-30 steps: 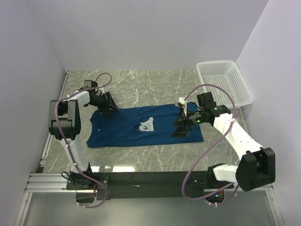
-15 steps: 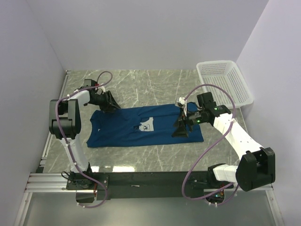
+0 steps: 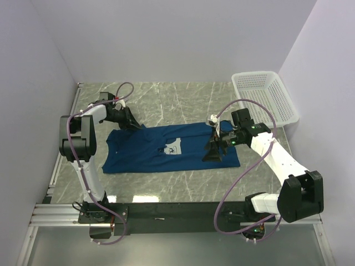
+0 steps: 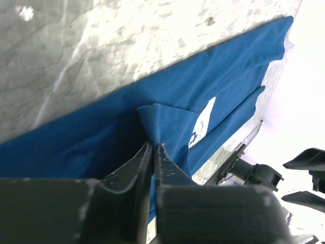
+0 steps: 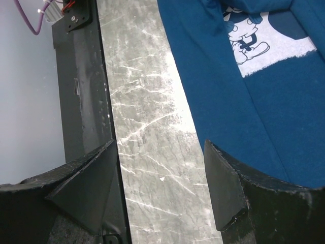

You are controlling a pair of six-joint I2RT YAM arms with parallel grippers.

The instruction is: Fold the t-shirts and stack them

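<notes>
Your t-shirt (image 3: 166,149) lay flat mid-surface (image 3: 183,100), long axis running left-right. Left jaws were nearly closed, pinching a cloth fold at its far-left edge. Right jaws stood wide over its right end, holding nothing.

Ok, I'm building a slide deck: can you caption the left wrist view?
Left gripper pinching a raised fold of the dark blue t-shirt on the marble table.

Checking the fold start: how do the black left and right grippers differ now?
The left gripper is shut, pinching a raised tuck of the dark blue cloth t-shirt; the right gripper is open, holding nothing. Left sits at the shirt's left end, right over its right end. Both are black.
</notes>
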